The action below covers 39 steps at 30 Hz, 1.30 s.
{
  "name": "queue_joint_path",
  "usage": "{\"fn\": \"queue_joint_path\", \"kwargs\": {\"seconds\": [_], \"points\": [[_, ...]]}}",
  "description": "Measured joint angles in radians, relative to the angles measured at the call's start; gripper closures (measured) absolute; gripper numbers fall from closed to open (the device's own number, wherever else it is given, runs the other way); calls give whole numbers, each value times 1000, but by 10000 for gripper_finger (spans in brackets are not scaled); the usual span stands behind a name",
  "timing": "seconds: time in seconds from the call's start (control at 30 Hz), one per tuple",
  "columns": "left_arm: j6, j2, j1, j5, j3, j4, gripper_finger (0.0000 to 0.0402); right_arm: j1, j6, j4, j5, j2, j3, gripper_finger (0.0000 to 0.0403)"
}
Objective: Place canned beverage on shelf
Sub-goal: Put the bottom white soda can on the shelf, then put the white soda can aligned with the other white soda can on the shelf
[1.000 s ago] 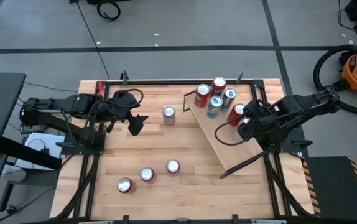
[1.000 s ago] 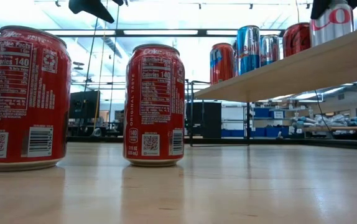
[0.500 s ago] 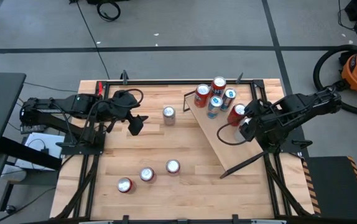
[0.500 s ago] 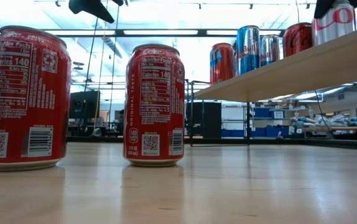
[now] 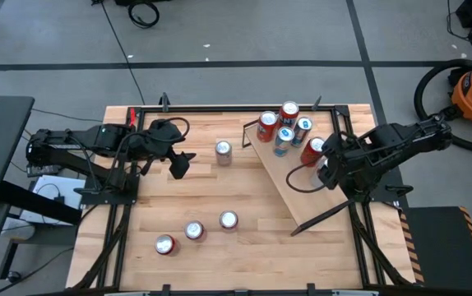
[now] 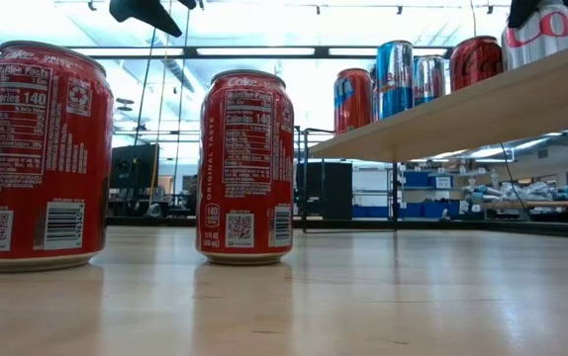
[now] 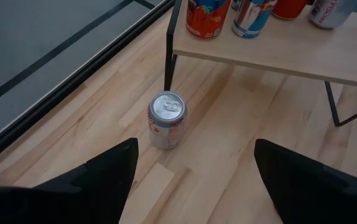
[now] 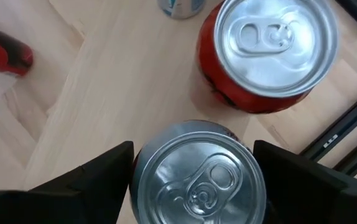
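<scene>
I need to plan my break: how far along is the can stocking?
Done: five cans stand on the shelf. In hand: the right gripper straddles a sixth, a silver can, at the shelf's board. Remaining: four cans on the tabletop, one just ahead of the open left gripper.

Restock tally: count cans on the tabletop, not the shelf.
4: a silver can left of the shelf; three in a row farther from it: left can, middle can, right can.

Overhead view, table-level view, two wrist close-ups
</scene>
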Motion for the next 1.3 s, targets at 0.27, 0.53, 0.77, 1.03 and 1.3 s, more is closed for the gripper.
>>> {"fn": "queue_joint_path", "kwargs": {"seconds": [0.27,0.53,0.77,1.03,1.3], "points": [[0,0,0,0,0,0,70,0,3,0,-56,0,0,50],[-1,0,0,0,0,0,70,-1,1,0,-45,0,70,49],[-1,0,0,0,0,7,70,-51,-58,0,23,-1,186,54],[-23,0,0,0,0,7,70,-134,-135,0,126,15,225,55],[-23,0,0,0,0,8,70,-355,-205,0,65,14,225,55]]}}
